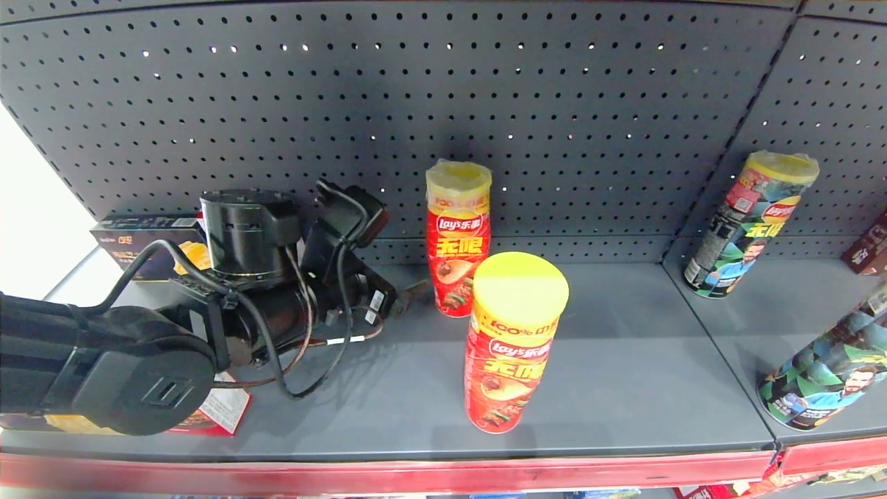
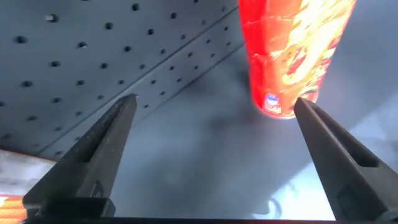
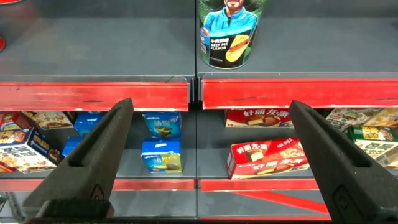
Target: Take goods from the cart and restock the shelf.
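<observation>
Two red chip cans with yellow lids stand upright on the grey shelf (image 1: 624, 374): one at the back (image 1: 457, 235), one nearer the front edge (image 1: 514, 341). My left arm lies over the shelf's left part, and its gripper (image 1: 414, 289) is just left of the back can's base. In the left wrist view that gripper (image 2: 214, 102) is open and empty, with the red can (image 2: 292, 56) just beyond its fingertips. My right gripper (image 3: 211, 104) is open and empty too, held out in front of the shelf's red edge strip (image 3: 93, 95).
Two green-and-black cans (image 1: 752, 222) (image 1: 824, 374) are on the adjoining shelf to the right, one of them (image 3: 230, 31) above the red strip. Dark boxes (image 1: 142, 239) stand at the back left, a red-white pack (image 1: 222, 410) lies under my left arm. Lower shelves hold snack boxes (image 3: 267, 158).
</observation>
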